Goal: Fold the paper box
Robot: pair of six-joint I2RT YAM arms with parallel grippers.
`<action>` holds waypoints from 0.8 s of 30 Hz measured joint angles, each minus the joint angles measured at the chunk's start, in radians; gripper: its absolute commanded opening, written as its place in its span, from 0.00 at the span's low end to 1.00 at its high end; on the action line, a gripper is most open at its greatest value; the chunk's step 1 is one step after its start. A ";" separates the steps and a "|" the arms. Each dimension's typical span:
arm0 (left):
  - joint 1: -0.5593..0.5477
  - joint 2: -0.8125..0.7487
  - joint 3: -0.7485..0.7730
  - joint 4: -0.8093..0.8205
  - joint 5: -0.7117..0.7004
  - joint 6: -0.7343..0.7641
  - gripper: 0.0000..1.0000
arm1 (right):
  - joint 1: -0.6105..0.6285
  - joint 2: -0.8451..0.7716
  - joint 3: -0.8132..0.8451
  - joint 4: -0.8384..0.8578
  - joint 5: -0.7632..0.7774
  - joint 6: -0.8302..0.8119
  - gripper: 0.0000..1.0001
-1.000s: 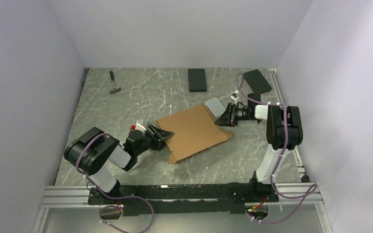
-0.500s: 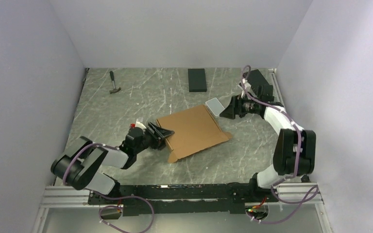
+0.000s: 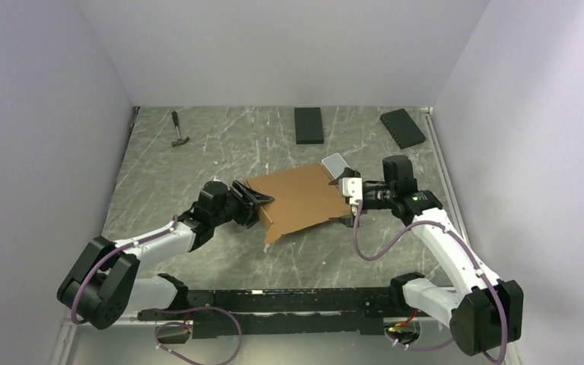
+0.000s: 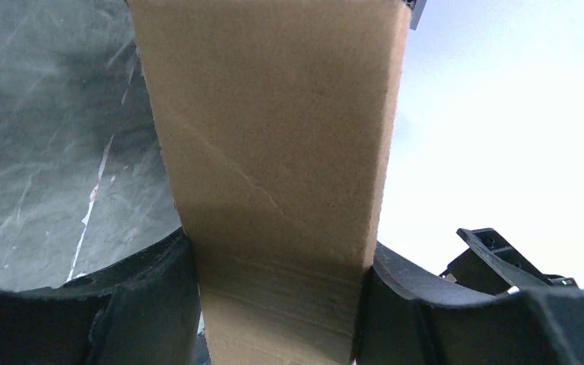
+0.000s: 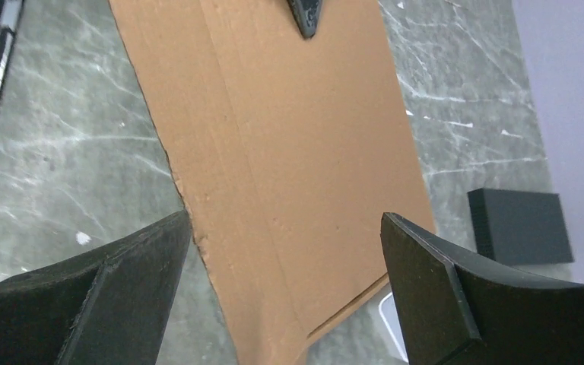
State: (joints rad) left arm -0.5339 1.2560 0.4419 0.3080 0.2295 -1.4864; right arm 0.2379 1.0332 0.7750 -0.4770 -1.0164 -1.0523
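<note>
Leftmost, one hammer [image 3: 179, 131] lies alone at the far left of the grey marble table [image 3: 198, 163], well apart from everything else, with bare stone showing between it and the left arm. Next comes the left gripper [image 4: 277, 251], its two fingers pressed against either face of a cardboard panel, pinching the left edge of the paper box [image 3: 300, 199]. That box, the single brown sheet in view, sits at the middle of the table, turned at an angle; its near left corner points toward the arm bases, and its ragged die-cut edge shows in the right wrist view. Whether the whole sheet rests flat I cannot tell. Bare marble runs from its near edge to the rail at the near side. Just beside the box's far right corner is one small translucent white case [image 3: 334, 163]. At the box's right edge is the right gripper [image 5: 285, 228], fingers spread wide to either side of the cardboard and holding nothing. Two black slabs lie against the far edge: one [image 3: 309, 125] beyond the box, the other [image 3: 403, 127] at the far right near the wall. Both stand well apart from the box and from each other.
</note>
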 measured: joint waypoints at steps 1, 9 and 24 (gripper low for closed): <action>0.005 -0.010 0.002 -0.016 0.003 -0.005 0.46 | 0.014 0.005 0.002 -0.001 0.016 -0.036 1.00; 0.043 -0.109 0.051 -0.187 0.008 -0.027 0.45 | 0.170 0.029 0.024 -0.046 0.161 -0.164 1.00; 0.060 -0.146 0.082 -0.264 0.007 -0.132 0.45 | 0.404 0.052 -0.066 0.244 0.518 -0.019 0.99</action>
State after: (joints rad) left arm -0.4744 1.1099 0.5243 0.0437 0.2363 -1.6184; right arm 0.6422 1.0855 0.7090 -0.2329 -0.4984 -1.0718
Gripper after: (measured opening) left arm 0.623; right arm 0.992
